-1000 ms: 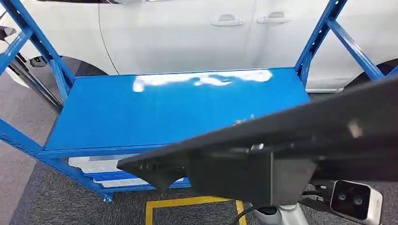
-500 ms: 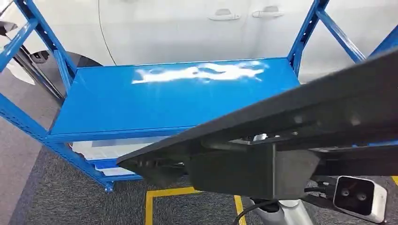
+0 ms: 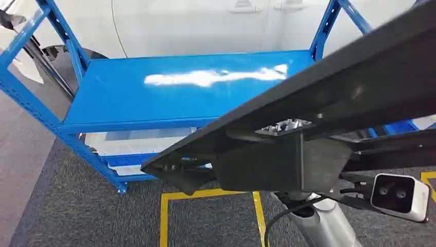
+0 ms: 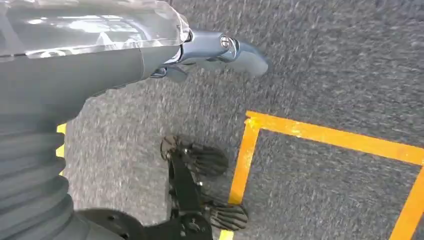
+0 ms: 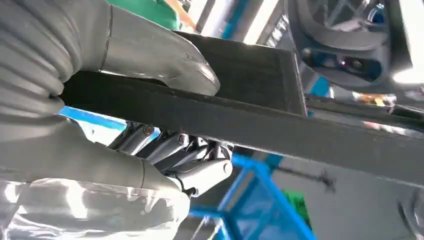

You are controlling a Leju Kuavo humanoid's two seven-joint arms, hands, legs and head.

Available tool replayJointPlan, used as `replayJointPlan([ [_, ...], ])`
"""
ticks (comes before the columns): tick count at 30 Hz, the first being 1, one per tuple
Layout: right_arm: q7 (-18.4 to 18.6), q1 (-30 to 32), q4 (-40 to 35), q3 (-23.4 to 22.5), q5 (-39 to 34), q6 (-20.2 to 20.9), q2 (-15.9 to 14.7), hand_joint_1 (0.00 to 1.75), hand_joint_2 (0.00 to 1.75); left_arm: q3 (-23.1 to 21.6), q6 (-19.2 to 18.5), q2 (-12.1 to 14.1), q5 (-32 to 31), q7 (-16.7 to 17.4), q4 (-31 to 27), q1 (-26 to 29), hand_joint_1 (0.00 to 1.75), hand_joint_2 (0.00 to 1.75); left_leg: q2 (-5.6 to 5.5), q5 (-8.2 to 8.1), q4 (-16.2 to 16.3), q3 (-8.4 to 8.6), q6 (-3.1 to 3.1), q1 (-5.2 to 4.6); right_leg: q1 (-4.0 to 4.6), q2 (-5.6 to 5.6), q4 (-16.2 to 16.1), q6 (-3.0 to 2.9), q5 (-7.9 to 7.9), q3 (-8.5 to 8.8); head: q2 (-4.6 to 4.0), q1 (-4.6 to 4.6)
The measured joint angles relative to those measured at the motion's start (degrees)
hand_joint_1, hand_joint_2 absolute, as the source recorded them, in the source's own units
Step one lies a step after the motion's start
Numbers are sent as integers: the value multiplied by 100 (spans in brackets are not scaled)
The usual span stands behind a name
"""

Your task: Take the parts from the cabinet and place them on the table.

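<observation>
Glossy blue shelf (image 3: 169, 98) of a blue steel rack (image 3: 31, 92) on grey carpet (image 3: 77, 216).

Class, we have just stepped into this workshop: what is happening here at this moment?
A humanoid robot is carrying a long black part in its right hand, thumb on one side and fingers on the other. The part stretches across the head view in front of a blue shelf rack, whose top shelf is bare. The left hand hangs above grey carpet with yellow tape lines and holds nothing. A white car stands behind the rack.

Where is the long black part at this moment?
The long black part is held in the right hand, crossing the head view on the right, in front of the blue shelf.
</observation>
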Motion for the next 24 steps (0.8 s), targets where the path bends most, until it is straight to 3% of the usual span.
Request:
replayJointPlan([
  [1, -2, -21, 11, 9, -2, 18, -35, 175, 175, 0, 2, 2, 0, 7, 0, -5, 0, 175, 0, 45, 10, -35, 43, -7, -4, -1, -30, 35, 58, 0, 0, 0],
  [2, 2, -42, 29, 13, -20, 46, -72, 175, 175, 0, 6, -9, 2, 31, 4, -2, 0, 175, 15, 149, -46, -83, 92, 52, 11, 7, -30, 80, 76, -33, 0, 0],
  [3, 0, -60, 42, 13, -59, 116, -107, 175, 175, 2, 15, -11, 13, 37, 4, -13, 0, 175, 45, 222, -42, -165, 139, 47, -16, 31, 94, 99, -177, -106, 0, 0],
  [5, 0, -101, 70, 17, -114, 331, -166, 175, 175, 4, 52, -13, 46, 57, 4, -11, 0, 175, 58, 375, -34, -334, 185, 44, -30, 31, 860, 140, -963, -342, 0, 0],
  [6, 0, -112, 92, 17, -116, 416, -171, 175, 175, 9, 63, -22, 57, 59, 4, -10, 0, 175, 61, 448, -31, -436, 190, 39, -33, 31, 1323, 163, -1223, -449, 0, 0],
  [7, 0, -120, 118, 17, -127, 483, -171, 175, 175, 15, 76, -37, 72, 63, 4, -9, 0, 175, 61, 525, -20, -545, 183, 37, -34, 31, 1719, 177, -1325, -504, 0, 0],
  [8, 0, -129, 147, 17, -140, 523, -171, 175, 175, 17, 87, -48, 90, 68, 4, -8, 0, 175, 61, 599, -6, -654, 173, 36, -38, 31, 1889, 182, -1219, -449, 0, 0],
  [9, 0, -145, 171, 17, -153, 547, -171, 175, 175, 18, 96, -57, 96, 74, 4, -9, 0, 175, 61, 660, 9, -747, 164, 36, -42, 31, 1798, 177, -1024, -283, 0, 0],
  [10, 0, -170, 190, 22, -162, 551, -171, 175, 175, 20, 113, -74, 98, 81, 4, -9, 0, 175, 61, 716, 28, -845, 151, 35, -42, 31, 1474, 157, -817, 12, 0, 0],
  [11, 0, -194, 197, 30, -168, 551, -169, 175, 175, 20, 124, -98, 103, 81, 4, -10, 0, 175, 58, 766, 50, -921, 136, 35, -42, 32, 999, 128, -716, 383, 0, 0],
  [12, 0, -223, 195, 37, -175, 551, -168, 175, 175, 20, 127, -113, 105, 81, 2, -13, 0, 175, 53, 814, 79, -965, 118, 34, -34, 35, 470, 85, -799, 795, 0, 0],
  [13, 2, -247, 195, 46, -192, 562, -168, 175, 175, 20, 127, -138, 109, 68, 2, -10, 0, 175, 41, 853, 103, -1013, 84, 8, 10, 33, -55, 56, -1049, 1104, 0, 0],
  [16, -7, -248, 208, 48, -289, 616, -173, 175, 175, 31, 129, -170, 142, 46, 2, 3, 0, 175, 45, 1026, 34, -1022, -21, 40, 48, 44, -86, -33, -961, 1025, 0, 0],
  [17, -4, -245, 217, 48, -293, 616, -173, 175, 175, 35, 131, -177, 144, 44, 4, 35, 0, 175, 30, 1086, 11, -1039, -66, 6, 1, 36, -145, -85, -875, 974, 0, 0],
  [18, -2, -253, 232, 50, -293, 616, -173, 175, 175, 39, 133, -190, 142, 39, 7, 42, 0, 175, 15, 905, 97, -1121, -77, 39, -15, -1, -171, -126, -779, 926, 0, -2],
  [19, -2, -253, 236, 52, -299, 616, -171, 175, 175, 44, 133, -199, 142, 39, 7, 34, 0, 175, 13, 549, 339, -1221, -90, 41, -20, 4, -183, -179, -704, 834, 0, 0],
  [21, -2, -248, 243, 57, -302, 617, -171, 175, 175, 55, 133, -199, 144, 37, 7, 34, 0, 175, 16, -160, 1214, -1427, -147, 56, -11, 3, -180, -195, -554, 647, 0, 0],
  [22, -2, -245, 245, 61, -302, 616, -171, 175, 175, 57, 133, -199, 144, 37, 7, 42, 0, 175, 16, -338, 1637, -1495, -171, 56, -9, 3, -170, -190, -482, 546, 0, 0],
  [23, -2, -241, 254, 63, -302, 616, -171, 175, 175, 57, 133, -201, 144, 39, 7, 43, 0, 175, 16, -298, 1874, -1481, -183, 59, -9, 1, -155, -178, -411, 444, 0, 0],
  [24, -2, -241, 265, 63, -302, 616, -171, 175, 175, 57, 135, -201, 142, 39, 7, 41, 0, 175, 17, -113, 1855, -1358, -194, 67, -11, 1, -135, -163, -349, 349, 0, 0],
])
